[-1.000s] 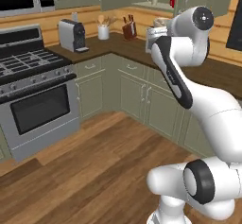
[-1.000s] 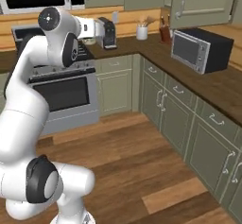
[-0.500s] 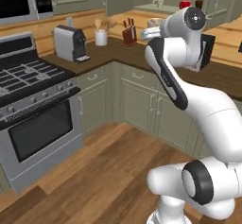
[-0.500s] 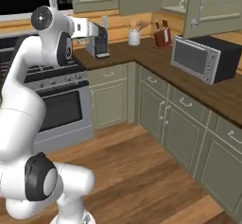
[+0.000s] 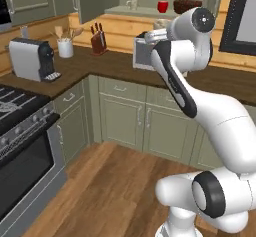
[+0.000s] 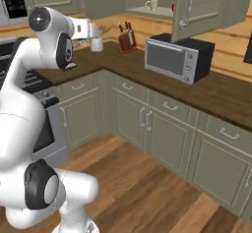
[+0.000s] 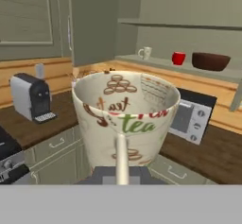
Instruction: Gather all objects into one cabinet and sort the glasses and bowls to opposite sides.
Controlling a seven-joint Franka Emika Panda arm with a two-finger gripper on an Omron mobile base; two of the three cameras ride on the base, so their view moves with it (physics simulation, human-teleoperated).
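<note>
My gripper (image 7: 120, 173) is shut on a cream mottled mug (image 7: 125, 116) with brown and green "tea" print. I hold it upright, with its handle toward the camera. In the right base view the gripper (image 6: 91, 29) is raised above the counter, left of the open cabinet (image 6: 147, 13). On the cabinet shelf (image 7: 142, 60) stand another cream mug (image 7: 145, 53), a glossy red cup (image 7: 178, 58) and a dark brown bowl (image 7: 211, 61), left to right. The same three things stand on the shelf (image 5: 145, 12) in the left base view: mug (image 5: 132, 3), red cup (image 5: 163, 6), bowl (image 5: 187, 5). The small pale bowl is out of view.
The open cabinet door (image 6: 206, 3) with its curved handle hangs over a microwave (image 6: 177, 57) on the dark counter (image 6: 221, 92). A coffee machine (image 5: 32, 58), utensil holder (image 5: 65, 47) and knife block (image 5: 98, 40) line the counter. A stove (image 5: 20, 126) is at the left.
Both base views have shifted: the base has turned and brought the microwave and the open cabinet closer. The mug has stayed in the gripper throughout.
</note>
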